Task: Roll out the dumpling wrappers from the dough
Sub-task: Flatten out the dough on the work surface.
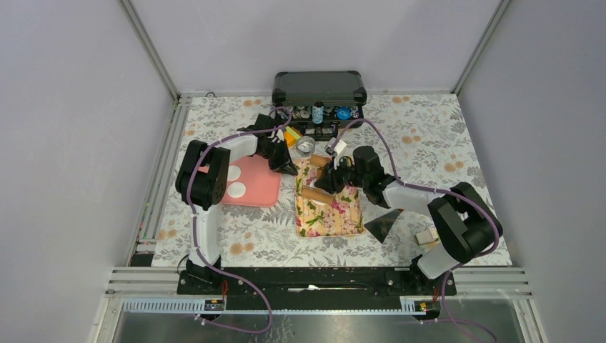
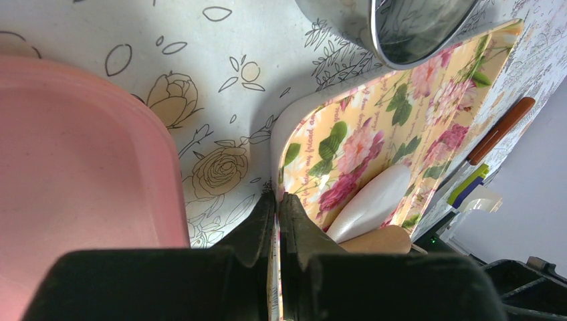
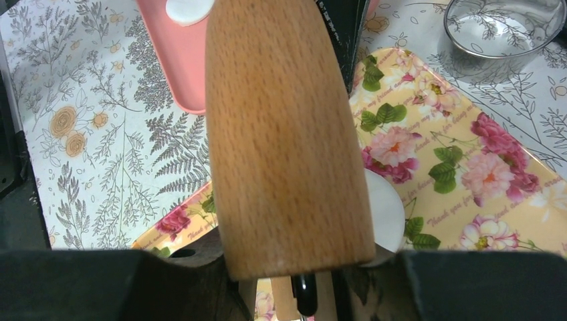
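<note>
My right gripper (image 3: 294, 267) is shut on a wooden rolling pin (image 3: 287, 134), which lies over the floral board (image 3: 468, 174). A flat white piece of dough (image 3: 388, 212) shows from under the pin; in the left wrist view this dough (image 2: 371, 200) lies beside the pin's tip (image 2: 381, 239). My left gripper (image 2: 277, 200) is shut on the board's left edge (image 2: 284, 144). Two dumpling wrappers (image 1: 232, 172) (image 1: 236, 190) lie flat on the pink tray (image 1: 261, 187). From above, the left gripper (image 1: 289, 170) and right gripper (image 1: 330, 180) flank the board's far end.
A round clear glass cup stands just beyond the board. Behind it sits an open black toolbox (image 1: 319, 89) with small items. A dark triangular piece (image 1: 381, 225) and a small white-and-tan block (image 1: 427, 236) lie at the right, near the right arm's base.
</note>
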